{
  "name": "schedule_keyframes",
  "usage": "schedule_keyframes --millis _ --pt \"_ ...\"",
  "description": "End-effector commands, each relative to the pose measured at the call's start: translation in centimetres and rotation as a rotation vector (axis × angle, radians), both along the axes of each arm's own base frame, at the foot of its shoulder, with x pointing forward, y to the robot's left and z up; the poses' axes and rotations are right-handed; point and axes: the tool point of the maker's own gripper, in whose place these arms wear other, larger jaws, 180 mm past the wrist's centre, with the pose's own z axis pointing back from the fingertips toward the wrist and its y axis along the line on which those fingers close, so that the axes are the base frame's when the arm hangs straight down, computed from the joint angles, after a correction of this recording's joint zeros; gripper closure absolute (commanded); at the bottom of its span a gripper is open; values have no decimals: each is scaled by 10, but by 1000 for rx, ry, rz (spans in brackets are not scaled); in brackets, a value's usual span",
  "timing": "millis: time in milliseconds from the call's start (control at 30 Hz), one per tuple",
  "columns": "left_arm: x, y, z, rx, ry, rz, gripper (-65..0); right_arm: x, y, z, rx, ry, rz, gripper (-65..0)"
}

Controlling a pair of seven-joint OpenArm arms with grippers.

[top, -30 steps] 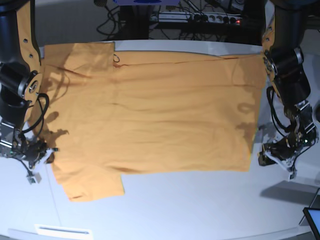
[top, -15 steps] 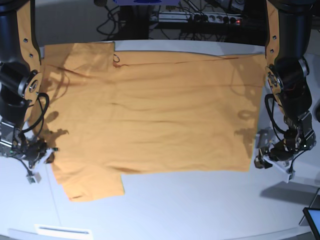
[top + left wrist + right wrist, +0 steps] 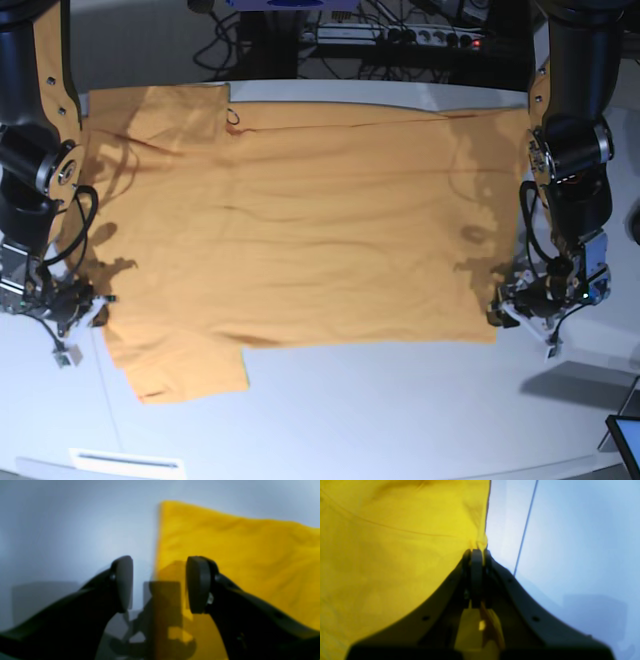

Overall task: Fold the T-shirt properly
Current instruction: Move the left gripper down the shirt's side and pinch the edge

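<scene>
Plain orange-yellow cloth T-shirt (image 3: 300, 220): light, limp, drapes; grip hem corners. Right gripper (image 3: 477, 555) pinches its edge; left gripper (image 3: 158, 583) gapes, empty.

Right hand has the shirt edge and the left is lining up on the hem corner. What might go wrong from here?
1. The left hand is open and straddles the T-shirt edge with little cloth between its pads, so it may close on the table or pinch only one layer.
2. The right hand is shut on a thin bit of edge, which may slip once lifted.
3. Lifting unevenly could skew the fold.
</scene>
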Motion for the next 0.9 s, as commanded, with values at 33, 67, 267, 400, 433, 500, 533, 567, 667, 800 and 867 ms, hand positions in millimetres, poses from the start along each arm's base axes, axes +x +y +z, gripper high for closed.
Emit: schedule_keyframes --millis 33,67,267,400,433,500,533,567,667,800,867 --pt "12 9 20 10 -47 8 -343 -6 -8 -2 -45 49 12 -3" --pt "12 8 19 11 -42 4 -343 -6 -8 -2 -45 49 12 -3" --pt "12 3 18 0 -42 2 -341 -6 -8 -2 -45 48 11 -3" --pt "12 2 16 1 -39 -1 -339 -6 -8 -2 -45 48 11 -3" --pt "12 1 16 0 -39 -2 -338 -5 -8 -1 -45 46 11 -3" --pt "13 -1 16 -5 -41 -2 -338 -5 -8 -1 -45 46 11 -3" --pt "13 -5 15 -10 -41 -6 -338 -5 -8 -1 -45 46 11 -3" --pt "14 -8 14 -12 -39 -13 -338 -5 -8 -1 -45 46 11 -3" --pt "15 -13 13 -15 -38 -22 -338 -5 -8 -1 -44 45 11 -3" --pt "16 -23 11 -28 -38 -33 -338 -5 -8 -2 -44 46 11 -3" --pt "17 -24 11 -29 -39 -35 -338 -5 -8 -2 -44 46 11 -3"
